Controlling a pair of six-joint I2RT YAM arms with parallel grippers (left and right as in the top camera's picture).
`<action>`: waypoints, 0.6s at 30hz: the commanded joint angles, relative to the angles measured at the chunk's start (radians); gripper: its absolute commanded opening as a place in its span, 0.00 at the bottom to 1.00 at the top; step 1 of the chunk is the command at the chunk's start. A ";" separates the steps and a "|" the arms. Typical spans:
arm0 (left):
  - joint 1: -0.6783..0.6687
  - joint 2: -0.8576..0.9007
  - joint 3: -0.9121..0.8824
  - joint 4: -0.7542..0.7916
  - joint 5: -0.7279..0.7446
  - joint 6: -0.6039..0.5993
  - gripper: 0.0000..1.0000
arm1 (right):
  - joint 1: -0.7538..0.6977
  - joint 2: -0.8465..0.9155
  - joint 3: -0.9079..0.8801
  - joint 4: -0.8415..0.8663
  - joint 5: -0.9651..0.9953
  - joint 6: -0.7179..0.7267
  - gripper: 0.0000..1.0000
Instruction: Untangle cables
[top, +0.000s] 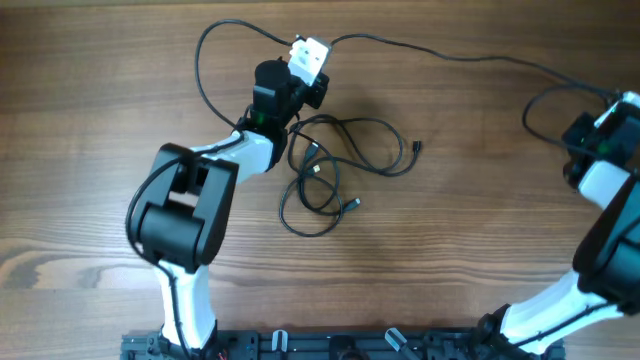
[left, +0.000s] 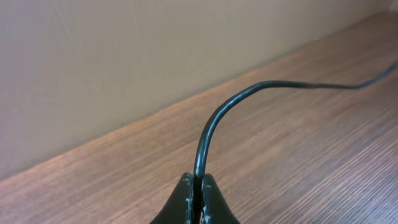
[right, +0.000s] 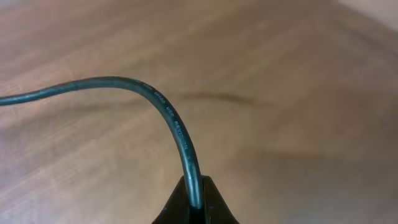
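One long thin black cable (top: 455, 56) runs across the far side of the table between my two grippers. My left gripper (top: 322, 50) is shut on its left part. In the left wrist view the cable (left: 214, 121) rises from between the closed fingertips of the left gripper (left: 199, 186) and curves off right. My right gripper (top: 625, 103) is shut on the right part. There the cable (right: 168, 112) arcs away left from the right gripper (right: 196, 196). A loose tangle of cables (top: 330, 165) with small plug tips lies just right of the left arm.
A slack black loop (top: 200, 60) curls left of the left gripper, and another loop (top: 528, 115) lies left of the right gripper. The left arm (top: 185, 200) stands over the near-left table. A pale wall (left: 124, 56) rises behind the table's far edge.
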 joint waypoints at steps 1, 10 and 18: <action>0.008 0.099 0.070 0.003 0.015 0.017 0.04 | -0.005 0.121 0.140 0.028 -0.072 -0.009 0.04; 0.013 0.128 0.090 -0.140 0.042 0.166 0.04 | -0.005 0.332 0.352 0.267 -0.087 -0.009 0.04; 0.026 0.128 0.090 -0.224 0.027 0.178 0.04 | -0.012 0.469 0.413 0.521 -0.174 -0.232 0.04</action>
